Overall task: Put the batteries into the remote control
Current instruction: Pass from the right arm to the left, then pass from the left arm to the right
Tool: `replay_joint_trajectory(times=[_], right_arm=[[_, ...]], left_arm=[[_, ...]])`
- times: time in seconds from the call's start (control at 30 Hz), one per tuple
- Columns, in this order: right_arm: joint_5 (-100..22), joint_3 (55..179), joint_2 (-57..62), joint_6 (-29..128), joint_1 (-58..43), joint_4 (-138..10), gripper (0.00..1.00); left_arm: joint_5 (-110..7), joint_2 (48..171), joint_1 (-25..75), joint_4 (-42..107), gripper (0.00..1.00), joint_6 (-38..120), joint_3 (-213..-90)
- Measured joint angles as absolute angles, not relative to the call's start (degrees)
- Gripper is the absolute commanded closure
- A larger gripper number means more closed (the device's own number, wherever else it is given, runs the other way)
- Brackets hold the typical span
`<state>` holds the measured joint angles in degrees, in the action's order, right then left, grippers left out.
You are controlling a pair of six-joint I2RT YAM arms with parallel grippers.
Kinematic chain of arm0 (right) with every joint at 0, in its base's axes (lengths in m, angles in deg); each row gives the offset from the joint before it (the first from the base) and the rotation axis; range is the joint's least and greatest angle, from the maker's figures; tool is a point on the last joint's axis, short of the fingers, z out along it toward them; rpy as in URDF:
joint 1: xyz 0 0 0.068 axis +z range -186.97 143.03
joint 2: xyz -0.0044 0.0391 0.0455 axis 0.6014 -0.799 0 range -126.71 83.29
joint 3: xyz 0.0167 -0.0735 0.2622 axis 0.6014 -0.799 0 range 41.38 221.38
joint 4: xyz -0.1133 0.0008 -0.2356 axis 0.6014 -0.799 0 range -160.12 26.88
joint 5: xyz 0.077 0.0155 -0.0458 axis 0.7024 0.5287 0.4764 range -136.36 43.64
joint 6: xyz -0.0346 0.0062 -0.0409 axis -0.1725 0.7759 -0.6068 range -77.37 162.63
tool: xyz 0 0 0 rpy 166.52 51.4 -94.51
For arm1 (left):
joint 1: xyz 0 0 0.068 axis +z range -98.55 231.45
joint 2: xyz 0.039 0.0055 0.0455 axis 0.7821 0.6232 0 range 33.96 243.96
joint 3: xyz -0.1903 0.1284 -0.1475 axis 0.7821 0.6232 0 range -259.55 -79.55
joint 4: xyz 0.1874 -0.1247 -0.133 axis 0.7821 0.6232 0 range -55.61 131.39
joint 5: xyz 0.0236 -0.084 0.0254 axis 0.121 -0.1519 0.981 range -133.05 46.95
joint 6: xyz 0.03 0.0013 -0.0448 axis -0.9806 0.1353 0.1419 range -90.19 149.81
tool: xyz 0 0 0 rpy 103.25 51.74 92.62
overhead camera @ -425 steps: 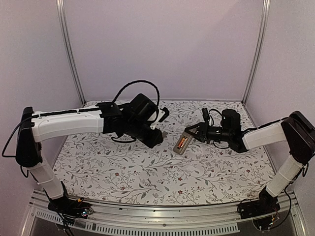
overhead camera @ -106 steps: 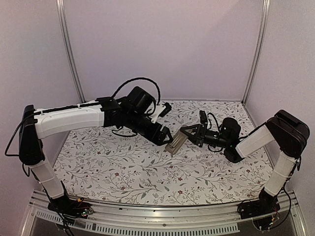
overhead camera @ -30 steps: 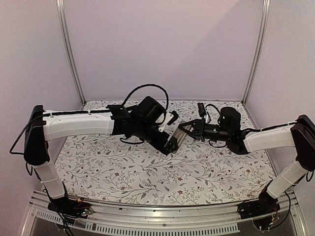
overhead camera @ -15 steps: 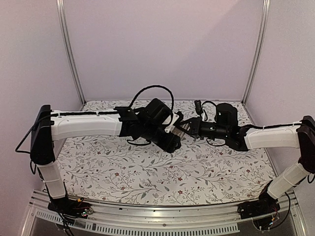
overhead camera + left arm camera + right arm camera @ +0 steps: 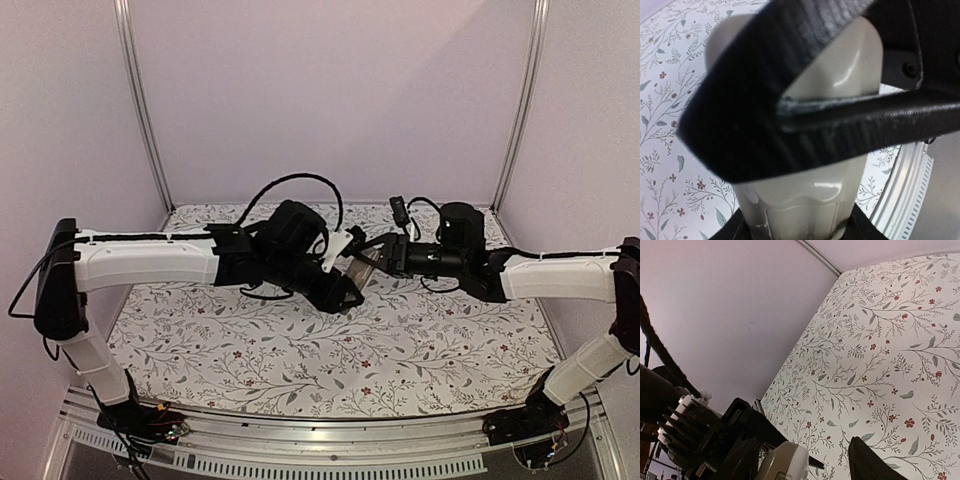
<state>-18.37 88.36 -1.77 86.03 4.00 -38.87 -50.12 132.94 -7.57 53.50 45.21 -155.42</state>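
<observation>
left gripper (image 5: 343, 288) clamped on remote (image 5: 364, 268), pinching its lower end, held above floral table (image 5: 250, 350). right gripper (image 5: 380, 262) meets it from the far side; its fingers (image 5: 865, 460) stand wider than the remote's rounded end, gap on one side. remote glossy grey-tan plastic; a ribbed black finger crosses it in left wrist view, hiding the middle.

Left gripper (image 5: 347, 291) meets right gripper (image 5: 373, 259) (both arms outstretched).
</observation>
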Motion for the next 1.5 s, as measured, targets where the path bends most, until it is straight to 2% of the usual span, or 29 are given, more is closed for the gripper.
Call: replay_joint_trajectory(times=[0.07,0.13,0.37,0.7,0.83,1.03,1.13,1.2,1.27,1.3,1.5], right_arm=[[-17.3,88.8,-0.6,84.2,4.0,-39.2,0.18],[-16.3,88.8,1.3,81.5,4.0,-39.6,0.14],[-8.2,91.3,8.7,71.4,4.0,-39.9,0.15],[2.4,95.7,7.2,71.2,5.4,-34.7,0.30],[4.2,96.2,6.3,72.8,6.3,-33.5,0.39],[5.1,97.3,5.0,73.5,7.0,-32.2,0.60],[4.7,97.7,4.4,73.2,7.0,-31.8,0.69],[4.3,98.2,4.0,73.0,7.2,-32.2,0.74],[3.5,98.8,3.7,73.1,7.3,-33.2,0.78],[3.2,99.2,3.5,73.2,7.3,-34.3,0.79],[-4.6,104.8,2.1,69.4,6.8,-49.8,0.81]], left_arm=[[-52.8,131.5,-7.1,52.3,0.63,44.4,-154.7],[-55.1,130.2,-6.7,51.1,0.63,43.5,-154.4],[-67.1,124.4,-4.8,43.6,0.63,41.4,-151.6],[-80.9,122.0,-4.5,33.4,0.64,41.6,-147.4],[-82.0,121.4,-4.4,31.5,0.64,42.2,-146.4],[-82.2,120.4,-3.7,29.6,0.63,44.0,-145.0],[-81.5,119.9,-3.5,28.9,0.53,45.0,-144.4],[-80.9,119.5,-3.4,28.1,0.35,45.5,-143.5],[-80.1,118.9,-3.2,27.1,0.03,45.5,-142.7],[-79.4,118.6,-3.0,26.8,0.01,45.5,-142.2],[-68.7,112.5,0.5,26.6,0.00,46.0,-137.6]])
